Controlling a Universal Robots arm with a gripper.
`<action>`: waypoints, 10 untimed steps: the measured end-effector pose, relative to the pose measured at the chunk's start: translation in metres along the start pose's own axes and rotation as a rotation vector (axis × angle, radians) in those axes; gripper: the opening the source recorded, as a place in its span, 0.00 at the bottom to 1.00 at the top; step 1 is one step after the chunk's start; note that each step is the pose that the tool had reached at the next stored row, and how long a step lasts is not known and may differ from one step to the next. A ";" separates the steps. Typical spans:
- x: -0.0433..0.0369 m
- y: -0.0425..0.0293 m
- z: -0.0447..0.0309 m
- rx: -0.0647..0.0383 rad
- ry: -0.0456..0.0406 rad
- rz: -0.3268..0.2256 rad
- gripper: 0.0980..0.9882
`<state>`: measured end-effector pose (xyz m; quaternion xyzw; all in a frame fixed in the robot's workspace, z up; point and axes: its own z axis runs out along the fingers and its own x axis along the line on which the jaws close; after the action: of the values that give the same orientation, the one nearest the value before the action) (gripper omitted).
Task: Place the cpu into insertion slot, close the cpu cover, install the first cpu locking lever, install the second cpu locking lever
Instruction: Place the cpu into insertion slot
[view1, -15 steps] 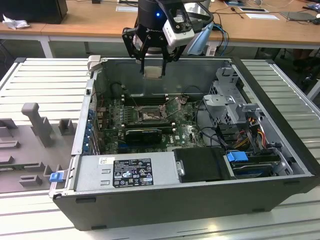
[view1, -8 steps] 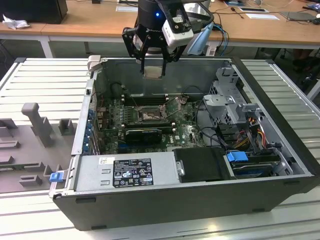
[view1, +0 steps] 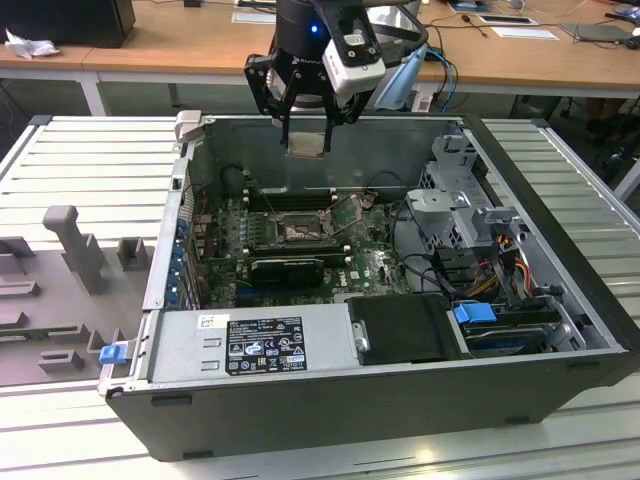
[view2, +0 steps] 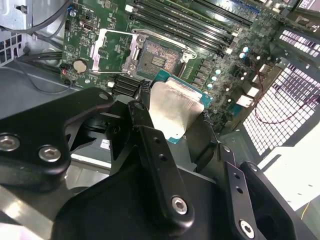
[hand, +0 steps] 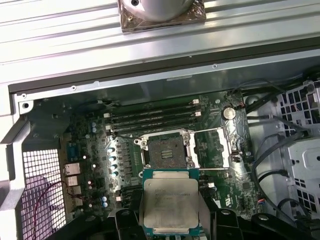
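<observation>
While the one gripper (view1: 305, 138) hangs above the open computer case (view1: 560, 330), its two fingers (view2: 150, 145) are clamped on the two opposite edges of the one cpu (view1: 305, 144). In both wrist views the chip sits flat between the fingers, with its silvery lid facing up, and it touches nothing else.

Below the gripper lies one green motherboard (hand: 90, 150). The one insertion slot (hand: 166, 151) is on it, well below the held cpu and apart from it. The slot is uncovered and nothing is inside it. The one cpu cover (view2: 98, 50) is folded open and lies just beside the slot, on the side of one round coin battery (hand: 229, 113). Through its large window the green board is visible.

On the far side of the slot from the gripper, four long black memory slots (hand: 150, 117) run side by side. In the exterior view, one grey power supply (view1: 250, 340) with a label sits inside the case, well apart from the gripper.
</observation>
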<state>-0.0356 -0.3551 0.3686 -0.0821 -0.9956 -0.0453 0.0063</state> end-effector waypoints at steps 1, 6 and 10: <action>0.0000 0.0000 0.0000 0.000 -0.0003 0.004 0.48; 0.0000 0.0000 0.0000 0.000 -0.0017 0.019 0.48; 0.0000 0.0000 0.0000 -0.001 -0.0035 0.039 0.48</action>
<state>-0.0356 -0.3552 0.3685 -0.1016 -0.9938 -0.0455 0.0054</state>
